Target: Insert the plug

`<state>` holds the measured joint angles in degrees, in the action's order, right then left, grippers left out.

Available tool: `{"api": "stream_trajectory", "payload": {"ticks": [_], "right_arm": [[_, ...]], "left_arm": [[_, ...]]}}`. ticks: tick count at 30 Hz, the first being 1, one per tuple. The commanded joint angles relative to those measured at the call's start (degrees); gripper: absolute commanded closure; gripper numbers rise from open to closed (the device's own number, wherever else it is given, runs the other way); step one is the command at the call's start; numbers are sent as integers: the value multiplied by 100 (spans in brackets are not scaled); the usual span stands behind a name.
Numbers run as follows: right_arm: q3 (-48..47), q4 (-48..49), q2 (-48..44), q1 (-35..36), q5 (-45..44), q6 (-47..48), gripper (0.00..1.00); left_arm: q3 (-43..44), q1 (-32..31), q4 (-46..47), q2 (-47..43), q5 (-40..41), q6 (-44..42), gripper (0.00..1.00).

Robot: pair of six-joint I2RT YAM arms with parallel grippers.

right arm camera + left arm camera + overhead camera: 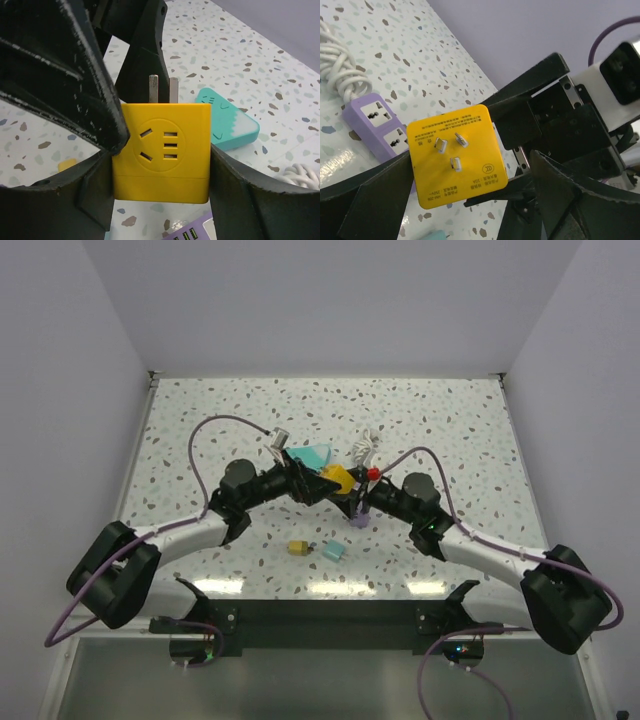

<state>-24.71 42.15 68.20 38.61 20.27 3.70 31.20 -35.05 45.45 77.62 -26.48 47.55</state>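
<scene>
— Yellow plug (160, 155), where is it exactly?
— It is up in the air, just beyond the strip (377, 120) and a little to its left, seen from the top camera. It does not touch the strip. Its three metal prongs are bare and point away from the right wrist camera, so the plug is not yet in any socket.
— Who has hold of it?
— The right gripper (161, 165). Its two black fingers (85, 110) press on the two opposite sides of the plug, closed as far as the plug's body allows.
— And the left gripper (470, 167)?
— It is spread wide, facing the prong side. One finger (370, 200) is at the plug's edge, but I cannot tell if it really touches. The other finger (570, 195) is well apart from the plug. So it grips nothing.
— What about the strip itself?
— It is purple and lies flat on the speckled table (450, 430). The left wrist view shows two of its sockets, both facing up. A white cable (342, 70) is bundled at its far end.
— What else lies near the strip?
— A teal block (232, 120) lies beyond the strip, further left than the plug. On the near side of the strip, to its left, are a small yellow piece (298, 548) and a small teal piece (333, 552), just beside each other.
</scene>
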Motion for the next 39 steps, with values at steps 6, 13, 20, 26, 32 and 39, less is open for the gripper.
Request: {"api": "stream_trajectory", "payload": {"ticks": [6, 13, 20, 26, 32, 39], "right_arm": [[-1325, -2427, -167, -29, 302, -932, 100], [-1686, -3265, -404, -275, 547, -1872, 100], [-2134, -3758, -317, -495, 1425, -2724, 100], [-2450, -4118, -1, -521, 2577, -3094, 100], [-2513, -4066, 316, -521, 3534, -3454, 100], [-2504, -4356, 378, -521, 4062, -3482, 100]], "left_arm": [[-114, 726, 648, -581, -1016, -1467, 0], [-886, 1597, 2081, -1012, -2062, -2125, 0], [-1494, 1606, 4162, -916, -3529, -2847, 0], [-1529, 1545, 4500, -837, -4400, -3594, 0], [-1134, 1352, 2840, -1135, -4533, -4990, 0], [-905, 1097, 1362, -1356, -4251, -6029, 1]]}}
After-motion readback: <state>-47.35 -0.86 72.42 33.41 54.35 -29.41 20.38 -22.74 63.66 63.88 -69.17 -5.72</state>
